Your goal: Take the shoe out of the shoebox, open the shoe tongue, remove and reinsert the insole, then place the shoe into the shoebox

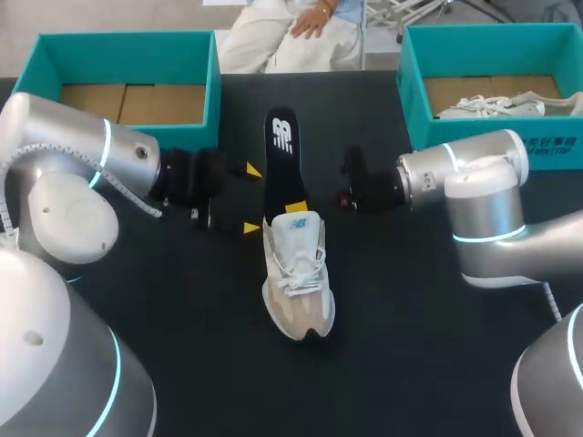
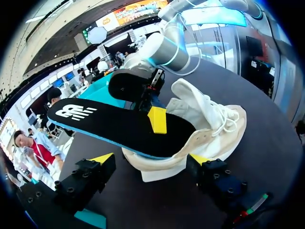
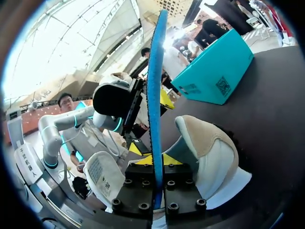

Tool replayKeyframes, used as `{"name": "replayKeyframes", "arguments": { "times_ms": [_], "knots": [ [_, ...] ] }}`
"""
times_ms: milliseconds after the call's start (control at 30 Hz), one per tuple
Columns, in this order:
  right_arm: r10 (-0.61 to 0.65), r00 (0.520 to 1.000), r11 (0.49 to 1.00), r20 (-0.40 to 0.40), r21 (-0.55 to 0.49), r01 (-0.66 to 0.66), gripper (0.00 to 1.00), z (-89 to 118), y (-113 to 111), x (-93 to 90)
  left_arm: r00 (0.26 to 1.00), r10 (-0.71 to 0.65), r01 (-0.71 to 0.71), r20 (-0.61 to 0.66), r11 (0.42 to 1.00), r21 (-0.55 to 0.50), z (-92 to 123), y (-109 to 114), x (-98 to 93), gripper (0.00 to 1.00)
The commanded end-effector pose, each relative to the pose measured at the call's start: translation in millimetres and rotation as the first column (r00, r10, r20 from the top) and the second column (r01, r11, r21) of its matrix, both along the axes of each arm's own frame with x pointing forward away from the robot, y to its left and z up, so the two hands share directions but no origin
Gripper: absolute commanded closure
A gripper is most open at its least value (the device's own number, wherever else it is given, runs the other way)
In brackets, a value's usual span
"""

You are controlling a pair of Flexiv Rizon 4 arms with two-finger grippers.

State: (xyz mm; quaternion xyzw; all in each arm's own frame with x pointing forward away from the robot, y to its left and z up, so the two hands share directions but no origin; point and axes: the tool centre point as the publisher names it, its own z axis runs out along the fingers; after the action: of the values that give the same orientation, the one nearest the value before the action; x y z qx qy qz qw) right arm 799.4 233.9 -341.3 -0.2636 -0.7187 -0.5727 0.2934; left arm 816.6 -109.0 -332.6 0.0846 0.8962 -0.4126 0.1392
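Mid-bench (image 1: 437, 364), a pale laced shoe (image 1: 299, 282), upright on its sole, toe toward the robot, heel away. From the heel opening, a black insole (image 1: 281, 155) with a blue underside, front end inside the shoe, the rest jutting out past the heel and clear of the bench.

Probably light and bendy, that insole: likely to buckle if pushed from the far end, so best pinched close to the shoe's mouth and fed in along its length. Shoe itself soft in the upper, probably stiffer at sole and heel; likely to slide on the dark bench unless braced at the heel.

On the right gripper (image 3: 155, 161), fingers narrow, clamped on the insole from both faces, just at the shoe's opening. On the left gripper (image 1: 252, 198), fingers wide, holding nothing, the heel end of the shoe just ahead and between them; contact with the shoe impossible to tell.

Farther out, 2 teal boxes at the back corners: the left box (image 1: 215, 82) showing only a cardboard floor, the right box (image 1: 407, 91) with another pale shoe (image 1: 496, 106) inside.
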Motion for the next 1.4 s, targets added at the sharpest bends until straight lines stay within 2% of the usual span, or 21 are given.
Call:
{"name": "replayKeyframes", "arguments": {
  "times_ms": [33,300,500,633,900,1400],
  "knots": [
    [-0.003,1.0,1.0,-0.018,-0.019,0.003,1.0,-2.1,0.9,-7.3,1.0,-0.004,0.004,-0.008,1.0,0.013,-2.1,-4.9,4.6,0.0],
    [0.015,0.998,0.998,-0.062,-0.056,-0.019,1.0,-6.4,-0.1,-14.0,1.0,-0.008,0.008,-0.024,1.0,0.022,-6.4,-2.9,3.3,0.0],
    [-0.011,0.999,0.998,-0.037,-0.06,0.009,1.0,-2.8,-3.5,-10.5,0.999,-0.005,0.006,-0.034,1.0,0.029,-8.3,-2.9,4.5,0.0],
    [-0.018,1.0,0.998,-0.008,-0.055,0.018,0.79,3.5,-2.4,-7.4,0.999,-0.005,0.006,-0.034,1.0,0.029,-8.3,-2.9,4.5,0.0],
    [-0.025,0.999,0.998,0.028,-0.052,0.027,0.65,11.6,3.1,-6.1,0.999,-0.005,0.006,-0.034,1.0,0.029,-8.3,-2.9,4.5,0.0],
    [0.024,0.999,0.997,0.049,-0.08,-0.02,0.66,17.8,3.3,22.1,0.999,-0.005,0.006,-0.034,1.0,0.029,-8.3,-2.9,4.5,0.0]
  ]
}}
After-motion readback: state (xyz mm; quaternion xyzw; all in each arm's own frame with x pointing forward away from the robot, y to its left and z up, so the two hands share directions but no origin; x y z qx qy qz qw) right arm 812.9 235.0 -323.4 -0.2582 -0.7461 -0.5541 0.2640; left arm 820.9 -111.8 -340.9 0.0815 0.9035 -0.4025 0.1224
